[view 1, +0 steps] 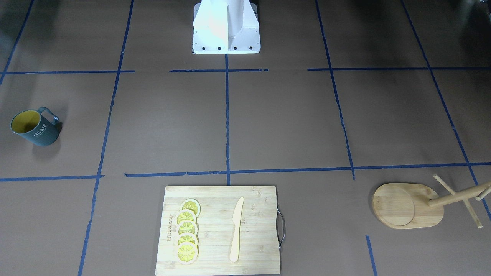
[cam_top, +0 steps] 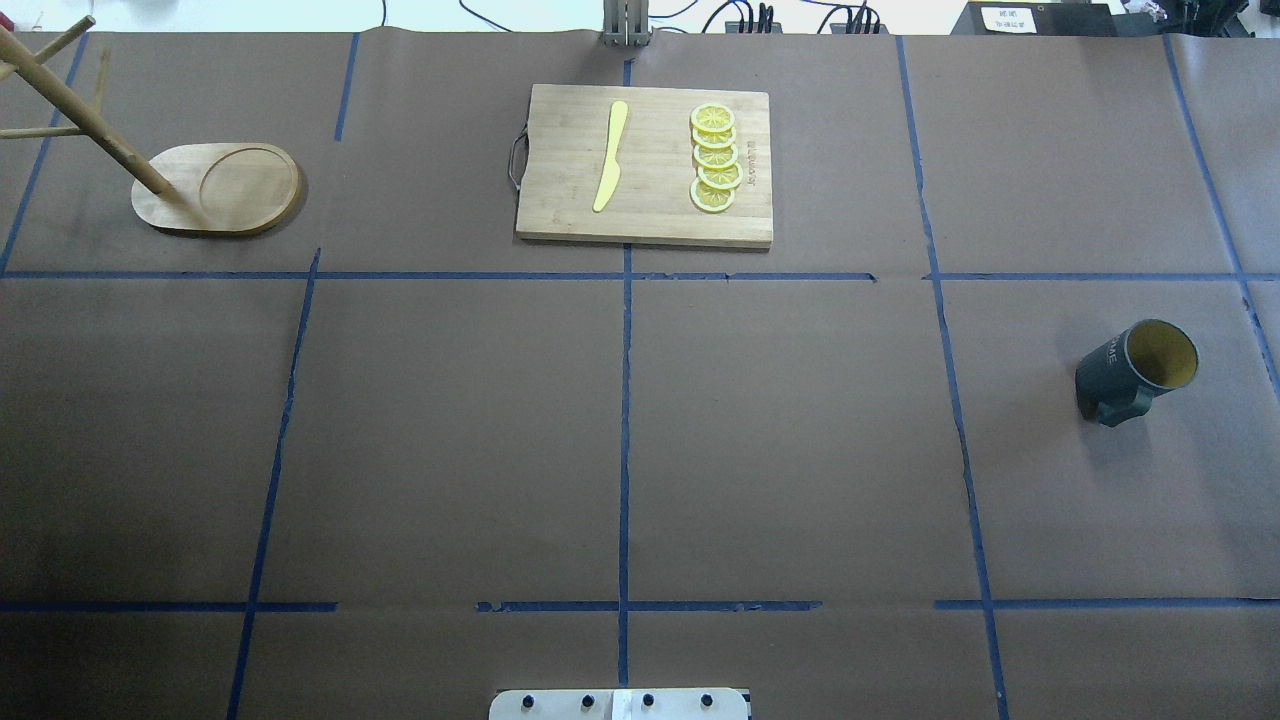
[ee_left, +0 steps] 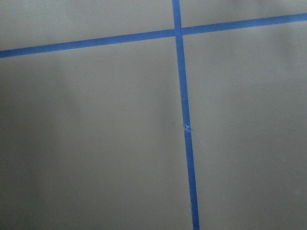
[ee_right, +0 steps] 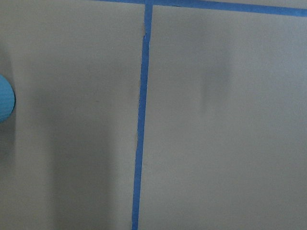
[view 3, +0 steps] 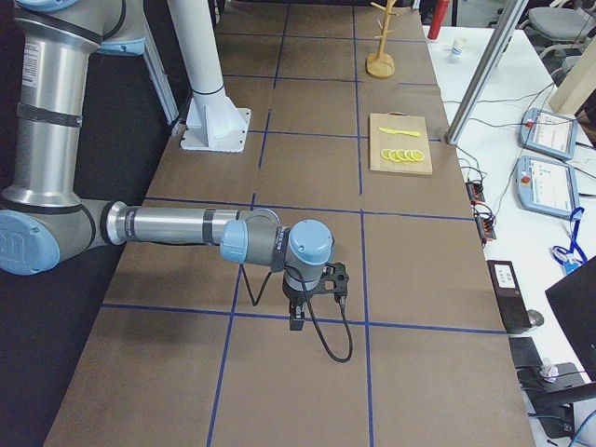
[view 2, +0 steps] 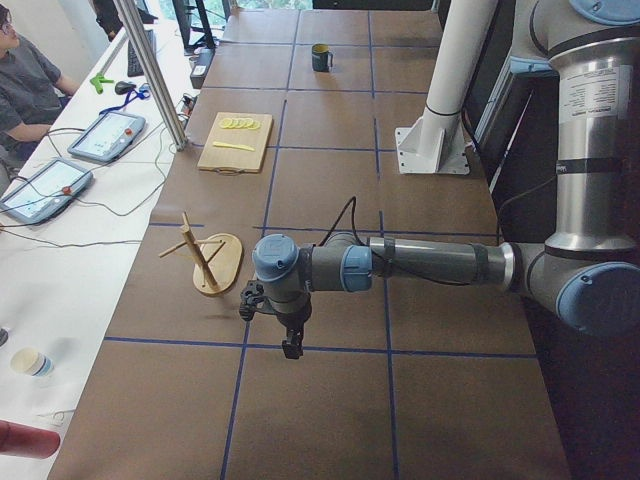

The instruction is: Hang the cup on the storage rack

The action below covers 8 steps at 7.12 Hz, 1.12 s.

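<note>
The dark blue-grey cup (view 1: 36, 128) with a yellow inside and white "HOME" lettering stands upright on the table at the robot's right end; it also shows in the overhead view (cam_top: 1135, 370) and the left-side view (view 2: 321, 57). The bamboo storage rack (view 1: 410, 205) stands upright at the far left (cam_top: 220, 188), (view 2: 215, 262), (view 3: 380, 42). My left gripper (view 2: 290, 345) hangs well above the table near the rack, far from the cup. My right gripper (view 3: 296, 321) hangs well above the table. Both show only in the side views, so I cannot tell whether they are open or shut.
A rectangular cutting board (cam_top: 645, 165) with a metal handle lies at the far middle, carrying several lemon slices (cam_top: 715, 158) and a wooden knife (cam_top: 610, 155). The white robot pedestal (view 1: 226, 27) stands at the near edge. Both wrist views show brown paper and blue tape, the right one also a rounded blue thing at its left edge.
</note>
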Each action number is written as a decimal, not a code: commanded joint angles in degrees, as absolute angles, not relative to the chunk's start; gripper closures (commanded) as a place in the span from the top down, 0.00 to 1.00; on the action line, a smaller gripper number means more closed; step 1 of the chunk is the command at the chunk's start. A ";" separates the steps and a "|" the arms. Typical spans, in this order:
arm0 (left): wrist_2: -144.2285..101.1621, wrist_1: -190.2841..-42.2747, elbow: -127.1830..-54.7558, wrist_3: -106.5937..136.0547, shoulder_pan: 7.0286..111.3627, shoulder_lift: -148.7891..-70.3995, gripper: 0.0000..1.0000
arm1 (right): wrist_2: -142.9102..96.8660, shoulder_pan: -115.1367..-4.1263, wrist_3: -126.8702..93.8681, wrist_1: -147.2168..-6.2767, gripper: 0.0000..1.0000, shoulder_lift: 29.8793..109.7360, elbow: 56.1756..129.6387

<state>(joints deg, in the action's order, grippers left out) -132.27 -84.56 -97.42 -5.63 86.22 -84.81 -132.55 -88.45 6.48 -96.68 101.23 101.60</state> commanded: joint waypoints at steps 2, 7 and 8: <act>-132.28 -84.46 -97.65 -5.63 86.22 -84.90 1.00 | -132.37 -88.50 6.68 -96.51 1.00 101.16 101.95; -132.19 -84.55 -97.47 -5.54 86.13 -85.25 1.00 | -132.54 -85.19 3.19 -96.07 1.00 92.29 99.66; -132.27 -84.55 -97.56 -5.54 86.13 -85.25 1.00 | -132.45 -84.99 3.69 -90.58 1.00 92.55 99.41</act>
<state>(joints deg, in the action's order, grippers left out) -132.23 -84.55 -97.43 -5.57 86.13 -85.23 -132.49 -85.87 4.17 -95.03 93.08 99.72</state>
